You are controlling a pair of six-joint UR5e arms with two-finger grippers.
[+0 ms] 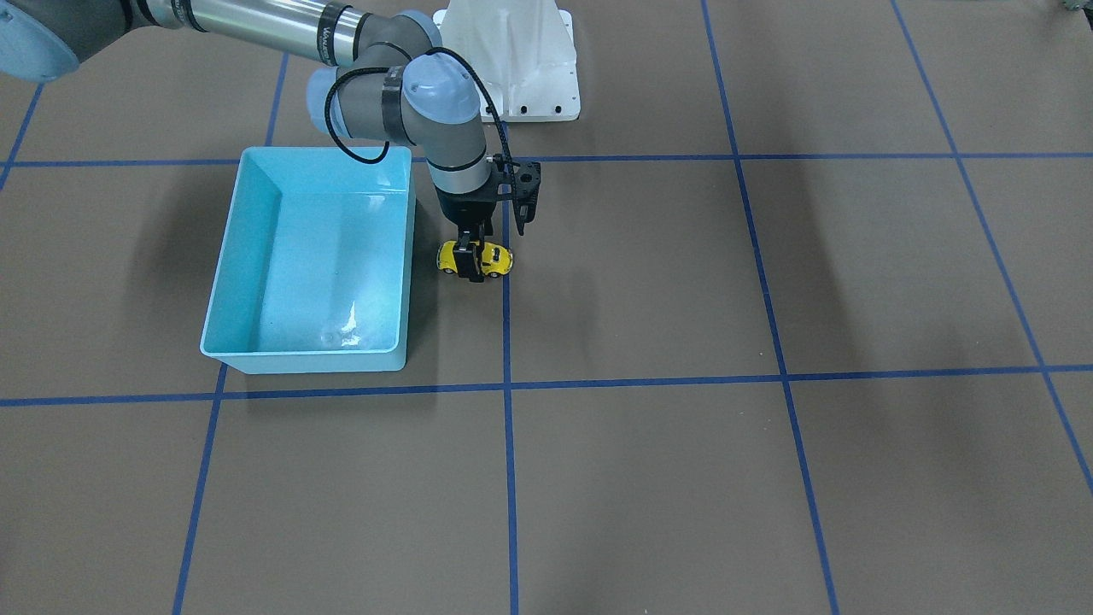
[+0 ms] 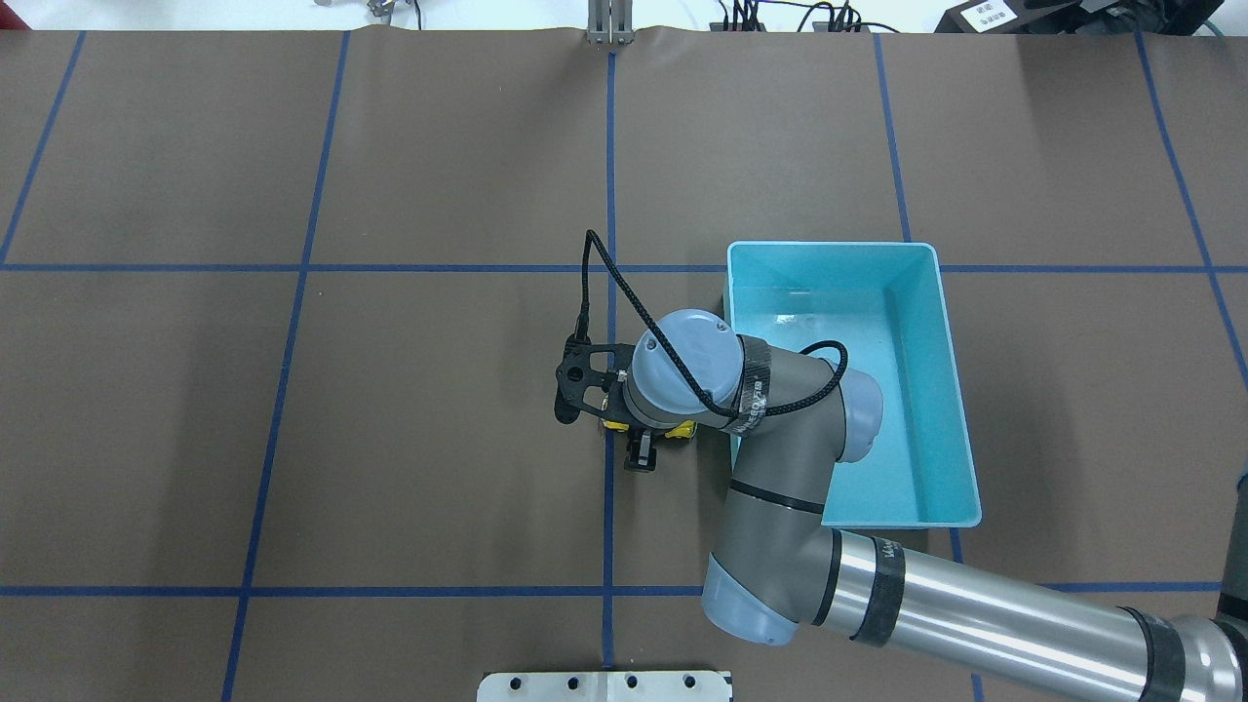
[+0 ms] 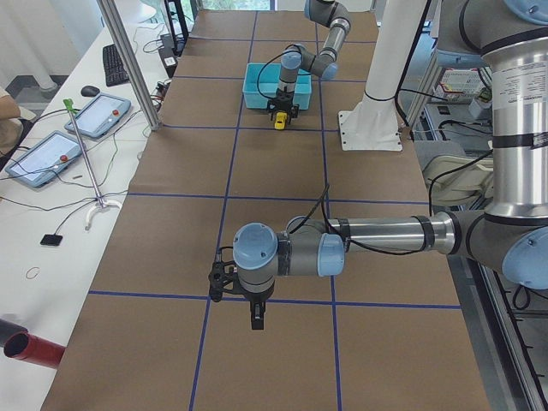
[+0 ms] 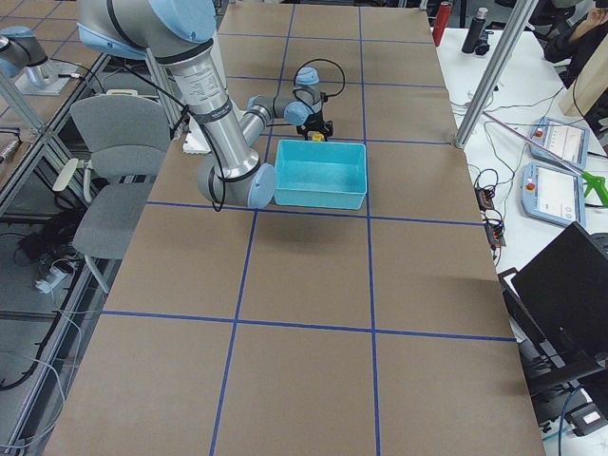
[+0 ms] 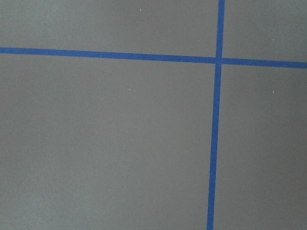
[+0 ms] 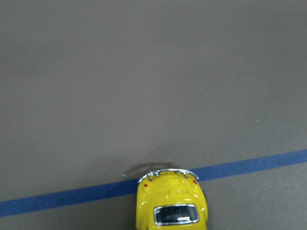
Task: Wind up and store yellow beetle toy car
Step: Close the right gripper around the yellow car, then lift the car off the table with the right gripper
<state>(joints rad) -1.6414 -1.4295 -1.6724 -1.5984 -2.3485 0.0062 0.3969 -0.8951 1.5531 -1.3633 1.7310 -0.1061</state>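
The yellow beetle toy car (image 1: 496,259) sits at table level on a blue tape line, just beside the light-blue bin (image 1: 305,362). My right gripper (image 1: 470,261) comes straight down on it, its black fingers (image 1: 465,258) starting to close around the car's middle. In the overhead view my right wrist covers most of the car (image 2: 682,430). The right wrist view shows the car's rear (image 6: 172,207) over the tape line. My left gripper (image 3: 255,317) hovers over bare table far from the car; I cannot tell whether it is open or shut.
The bin (image 2: 953,390) is empty and stands on the robot's right of the car. The white arm mount (image 1: 511,61) stands behind the car near the robot. An operators' desk with tablets (image 3: 51,150) runs along the table's far side.
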